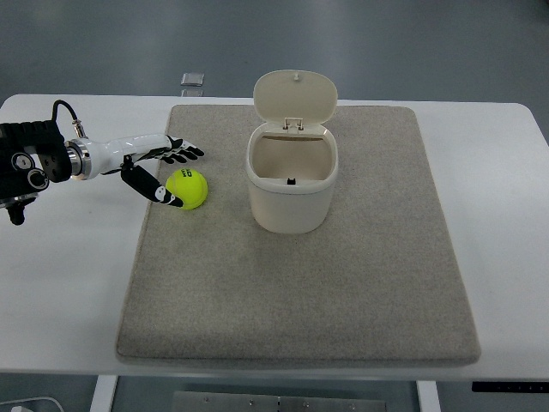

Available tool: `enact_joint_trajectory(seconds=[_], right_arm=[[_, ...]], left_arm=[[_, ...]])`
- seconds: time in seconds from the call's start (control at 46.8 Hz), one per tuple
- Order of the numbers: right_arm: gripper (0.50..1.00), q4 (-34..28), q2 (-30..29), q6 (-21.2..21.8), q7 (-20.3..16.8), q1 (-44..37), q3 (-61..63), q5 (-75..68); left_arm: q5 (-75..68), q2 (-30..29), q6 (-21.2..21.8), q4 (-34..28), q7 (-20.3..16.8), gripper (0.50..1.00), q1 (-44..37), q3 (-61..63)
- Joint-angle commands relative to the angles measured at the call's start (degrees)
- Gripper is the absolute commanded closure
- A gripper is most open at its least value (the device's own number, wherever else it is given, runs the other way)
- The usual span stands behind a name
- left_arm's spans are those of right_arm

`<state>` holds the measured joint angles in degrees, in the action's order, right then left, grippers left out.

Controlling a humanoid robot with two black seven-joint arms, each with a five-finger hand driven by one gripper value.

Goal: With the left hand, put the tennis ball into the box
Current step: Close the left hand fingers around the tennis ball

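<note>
Top view: left hand in from left edge, fingers spread around tennis ball, thumb touching its near-left side, not closed. Ball resting on grey mat, left of open-lidded cream box, apart from it

Bright, even overhead light — soft shadows, sharp focus.
</note>
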<state>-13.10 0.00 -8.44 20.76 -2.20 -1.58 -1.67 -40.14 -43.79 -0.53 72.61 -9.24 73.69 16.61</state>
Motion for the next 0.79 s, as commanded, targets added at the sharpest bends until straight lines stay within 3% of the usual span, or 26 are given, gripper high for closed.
enact_joint_trajectory(seconds=[0.0,0.769], right_arm=[[0.560,0.00,0.00,0.00,-0.01,0.00,0.00,0.00],[0.562,0.00,0.00,0.00,0.07,0.00,0.00,0.00]], left_arm=[[-0.03,0.02,-0.09,0.07,0.01,0.576,0.05,0.00],[-2.22,1.43,0.17,-0.36,-0.16,0.579,-0.13,0.88]])
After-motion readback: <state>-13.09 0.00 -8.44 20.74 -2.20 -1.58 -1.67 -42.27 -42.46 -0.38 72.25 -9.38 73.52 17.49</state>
